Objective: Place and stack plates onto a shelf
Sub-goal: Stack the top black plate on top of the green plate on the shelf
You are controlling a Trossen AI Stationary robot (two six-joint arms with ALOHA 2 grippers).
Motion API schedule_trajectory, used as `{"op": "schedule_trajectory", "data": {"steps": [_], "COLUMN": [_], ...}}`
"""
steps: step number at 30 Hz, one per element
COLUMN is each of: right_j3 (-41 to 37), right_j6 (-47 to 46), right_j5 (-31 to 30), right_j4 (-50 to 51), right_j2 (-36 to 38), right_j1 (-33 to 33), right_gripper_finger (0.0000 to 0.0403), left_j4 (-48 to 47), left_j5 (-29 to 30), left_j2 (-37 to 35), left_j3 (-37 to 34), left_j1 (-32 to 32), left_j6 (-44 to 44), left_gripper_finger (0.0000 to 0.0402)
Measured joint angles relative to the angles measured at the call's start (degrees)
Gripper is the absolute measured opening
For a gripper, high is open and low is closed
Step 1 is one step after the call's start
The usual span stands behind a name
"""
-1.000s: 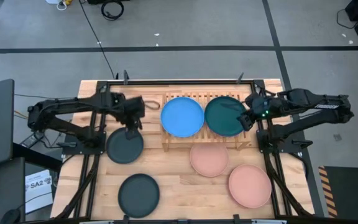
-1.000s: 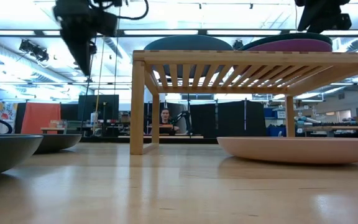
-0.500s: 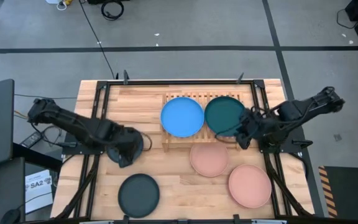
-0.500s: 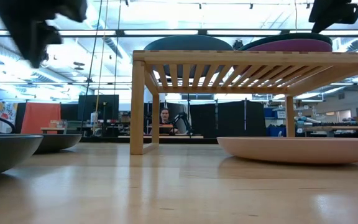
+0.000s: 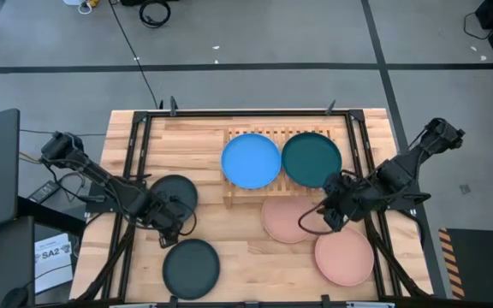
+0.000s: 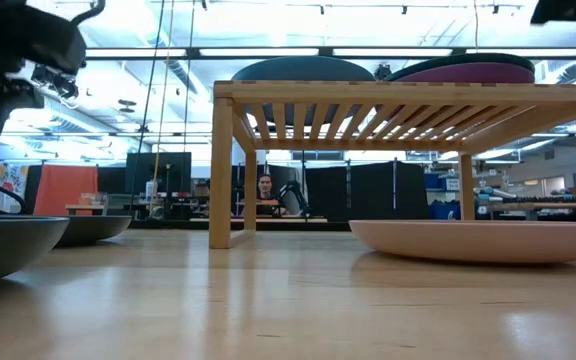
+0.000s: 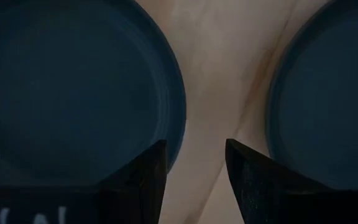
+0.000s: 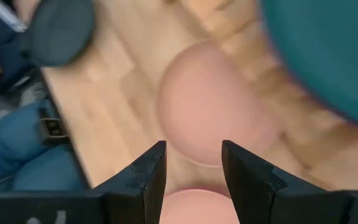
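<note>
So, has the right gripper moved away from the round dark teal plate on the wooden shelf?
Yes. The right gripper left the dark teal plate and now hangs off the shelf, beside the near salmon pink plate.

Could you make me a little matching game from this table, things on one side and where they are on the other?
Things:
1. bright blue plate
2. dark teal plate
3. left pincer
4. right pincer

Places:
A. over the gap between the two charcoal plates
B. on the shelf, left half
C. by the salmon plates
D. on the shelf, right half

Pairs: 1-B, 2-D, 3-A, 4-C
</note>
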State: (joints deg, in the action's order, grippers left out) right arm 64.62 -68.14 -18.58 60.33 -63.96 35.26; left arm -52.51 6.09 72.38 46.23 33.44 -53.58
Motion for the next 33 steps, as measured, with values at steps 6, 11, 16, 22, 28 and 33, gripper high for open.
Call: {"op": "schedule_trajectory", "data": {"steps": [6,11,16,22,28,33], "right_j3": [0.00,0.00,0.00,0.00,0.00,-0.01], "right_j6": [0.66,0.79,0.79,0.81,0.91,1.29], "right_j5": [-2.05,-2.78,-2.80,-2.79,-2.78,-2.89], "right_j4": [-7.08,-10.85,-13.54,-16.50,-18.54,-19.37], "right_j2": [-3.45,-7.06,-10.24,-13.25,-15.28,-15.66], "right_j1": [3.73,5.37,5.82,5.84,5.89,5.89], "right_gripper_finger": [0.0160,0.0160,0.0160,0.0160,0.0160,0.0160], "left_j4": [6.06,7.38,8.83,12.01,14.17,14.65], "left_j5": [2.32,3.28,3.61,4.00,4.13,4.72], "left_j2": [0.00,0.00,0.00,0.00,0.00,0.00], "left_j3": [-4.72,-6.91,-8.36,-10.15,-12.14,-12.18], "left_j1": [0.21,0.21,0.23,0.23,0.23,0.23], "left_j6": [0.00,0.18,0.21,0.26,1.71,1.98], "left_gripper_finger": [0.0169,0.0169,0.0169,0.0169,0.0169,0.0169]}}
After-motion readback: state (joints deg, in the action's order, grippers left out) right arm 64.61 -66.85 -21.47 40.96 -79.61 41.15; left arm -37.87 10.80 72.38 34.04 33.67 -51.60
